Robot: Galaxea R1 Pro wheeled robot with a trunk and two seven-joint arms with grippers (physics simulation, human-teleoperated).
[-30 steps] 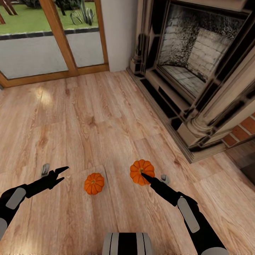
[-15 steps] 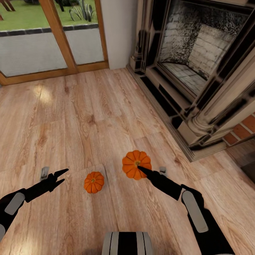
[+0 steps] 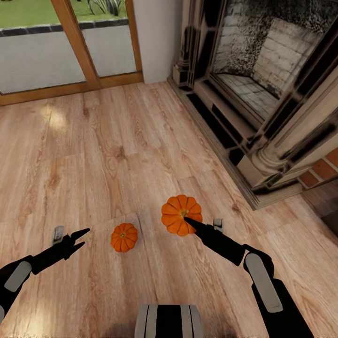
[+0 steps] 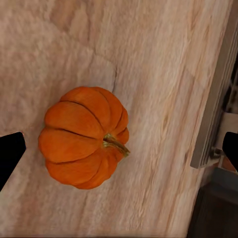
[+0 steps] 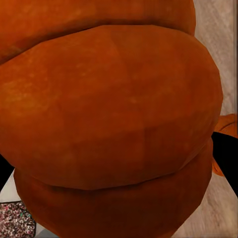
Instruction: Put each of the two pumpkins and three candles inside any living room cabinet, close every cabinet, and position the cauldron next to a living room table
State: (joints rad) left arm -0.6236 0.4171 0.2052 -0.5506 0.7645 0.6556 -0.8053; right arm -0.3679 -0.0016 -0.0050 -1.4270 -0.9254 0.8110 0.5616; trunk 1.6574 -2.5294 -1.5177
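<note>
I'm gripping one pumpkin (image 3: pixel 181 214) in my right gripper (image 3: pixel 188 220), raised over the floor (image 3: pixel 117 155) at about 1 o'clock; the fingertips are hiding against its rind, and up close its orange ribs are crowding out nearly everything else. My left gripper (image 3: pixel 79 238) is hanging open at 10 o'clock. The second pumpkin (image 3: pixel 124 237) is sitting on the boards between them.

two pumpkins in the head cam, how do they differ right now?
1. Grip: the right pumpkin sits in the right hand; the left pumpkin is free, with the open left hand beside it, apart.
2. Height: the right pumpkin looks lifted off the wooden floor; the left pumpkin rests on it.
3. Apparent size: the right pumpkin looks bigger than the left, probably because it is nearer the camera.

Shared: both are bright orange and ribbed, stem up.
</note>
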